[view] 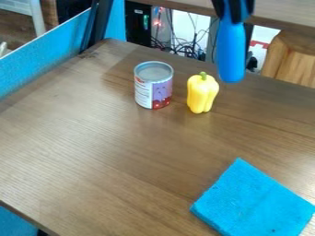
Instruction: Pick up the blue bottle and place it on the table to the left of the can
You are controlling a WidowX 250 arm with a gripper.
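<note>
Wood-grain table (92, 152) spreads out below my camera, and I have the end effector (234, 14) at its far side, right of centre. I see its black fingers closed on a long blue object (231, 53), one on each side of the upper part. The object hangs nearly upright, its rounded lower end pointing down at the far part of the table; I cannot tell whether that end touches the surface.

Just left of it I see a yellow bell pepper (201, 94), upright with its short green stem on top. Left of the pepper, near it but apart, a can (153, 87) stands upright, its flat metal top facing up. I can make out the can's wrapped label: a white panel with lines of small print on the left, a lilac area with a darker drawing on the right, and red along the bottom. The print is too small for me to read.

At the near right lies a thick blue pad (252, 200), turned at an angle, with a few dark specks and no writing that I can see. A blue partition (43, 57) runs along the far left. Beyond the far edge I see tangled dark cables (184, 46) and a wooden piece of furniture (295, 62) at the right.
</note>
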